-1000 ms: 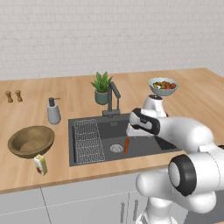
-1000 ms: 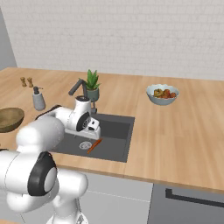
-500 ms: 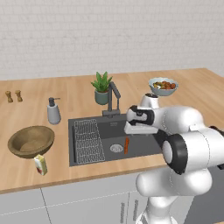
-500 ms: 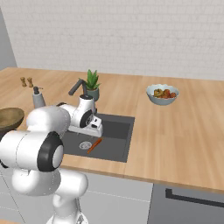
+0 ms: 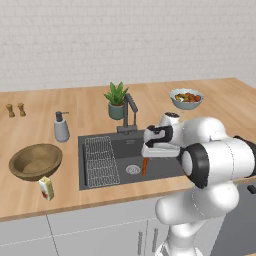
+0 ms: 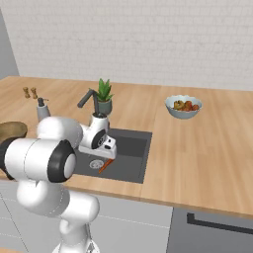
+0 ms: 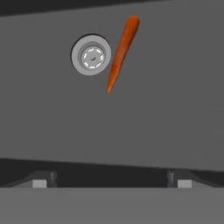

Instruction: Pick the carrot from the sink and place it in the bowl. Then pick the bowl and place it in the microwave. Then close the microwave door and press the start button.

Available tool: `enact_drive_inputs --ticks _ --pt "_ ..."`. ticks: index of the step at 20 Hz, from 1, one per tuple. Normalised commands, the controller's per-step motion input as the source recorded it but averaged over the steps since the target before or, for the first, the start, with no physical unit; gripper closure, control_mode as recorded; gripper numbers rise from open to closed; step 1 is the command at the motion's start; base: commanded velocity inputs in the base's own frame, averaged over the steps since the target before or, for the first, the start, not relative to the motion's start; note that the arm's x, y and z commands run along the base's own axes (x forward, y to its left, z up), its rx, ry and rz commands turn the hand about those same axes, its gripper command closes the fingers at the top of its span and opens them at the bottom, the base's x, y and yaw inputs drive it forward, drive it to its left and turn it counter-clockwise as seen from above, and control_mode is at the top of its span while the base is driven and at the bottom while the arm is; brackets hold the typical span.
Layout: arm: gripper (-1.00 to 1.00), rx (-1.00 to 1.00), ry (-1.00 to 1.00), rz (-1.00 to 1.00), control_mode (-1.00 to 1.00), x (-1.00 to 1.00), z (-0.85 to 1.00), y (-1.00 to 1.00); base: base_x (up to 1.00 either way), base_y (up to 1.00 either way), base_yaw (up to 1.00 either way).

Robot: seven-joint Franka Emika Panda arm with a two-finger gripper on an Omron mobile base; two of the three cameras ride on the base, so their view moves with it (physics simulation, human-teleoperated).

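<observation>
The thin orange carrot (image 7: 121,50) lies on the floor of the dark grey sink (image 5: 165,170), just right of the round steel drain (image 7: 91,55). It also shows as the carrot (image 5: 145,166) below my hand and as the carrot (image 6: 105,165) from the other side. My gripper (image 7: 111,180) hangs over the basin, a little short of the carrot, open with nothing between its fingers. The hand (image 5: 159,143) sits above the sink's right half. The brown wooden bowl (image 5: 35,161) rests on the counter left of the sink. The microwave and its door are out of view.
A wire rack (image 5: 100,161) fills the sink's left part and the dark faucet (image 5: 129,112) rises behind it, beside a potted plant (image 5: 116,100). A soap dispenser (image 5: 61,127), two shakers (image 5: 15,110), a small carton (image 5: 46,188) and a grey-blue bowl of food (image 5: 186,98) stand on the counter.
The arm's elbow has risen higher while the hand stays over the sink's right half. The carrot and bowl lie where they were.
</observation>
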Motion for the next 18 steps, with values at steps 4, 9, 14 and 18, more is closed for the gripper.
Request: enact_drive_inputs --ticks 4,9,14,18 --pt "-1.0 0.01 0.0 0.0 -1.0 0.19 -0.22 0.0 0.0 0.0 0.0" --pt "-1.0 0.04 0.0 0.0 -1.0 0.3 -0.27 0.0 0.0 0.0 0.0" --pt "-1.0 0.02 0.0 0.0 -1.0 0.39 -0.19 0.0 0.0 0.0 0.0" --pt "-1.0 0.0 0.03 0.0 -1.0 0.43 -0.05 0.0 0.0 0.0 0.0"
